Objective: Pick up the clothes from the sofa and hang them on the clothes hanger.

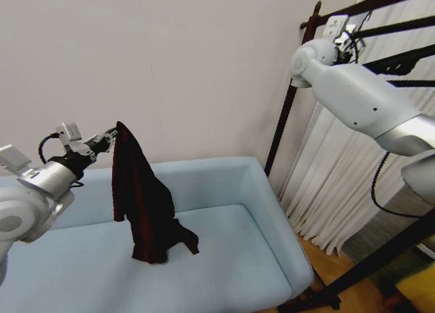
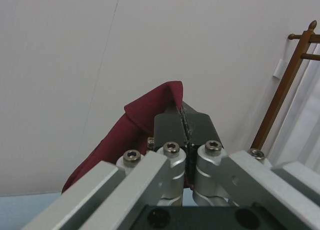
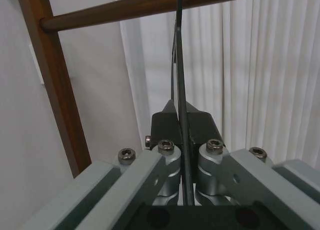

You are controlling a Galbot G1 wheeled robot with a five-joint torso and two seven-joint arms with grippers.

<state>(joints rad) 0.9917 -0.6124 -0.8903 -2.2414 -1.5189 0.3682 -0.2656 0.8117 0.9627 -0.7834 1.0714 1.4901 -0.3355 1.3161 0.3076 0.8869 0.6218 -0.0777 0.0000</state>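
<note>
A dark red garment (image 1: 144, 203) hangs from my left gripper (image 1: 113, 140) above the light blue sofa (image 1: 231, 252); its lower end rests on the seat. In the left wrist view the left gripper (image 2: 186, 121) is shut on a fold of the red garment (image 2: 142, 117). My right gripper (image 1: 345, 26) is raised at the top of the dark wooden clothes rack (image 1: 288, 105). The right wrist view shows the right gripper (image 3: 182, 121) shut on a thin black hanger (image 3: 180, 65) just below the rack's top bar (image 3: 150, 5).
A pale wall stands behind the sofa. White curtains (image 1: 336, 190) hang to the right, behind the rack. The rack's dark legs (image 1: 360, 269) cross over the wooden floor at the lower right, beside the sofa's end.
</note>
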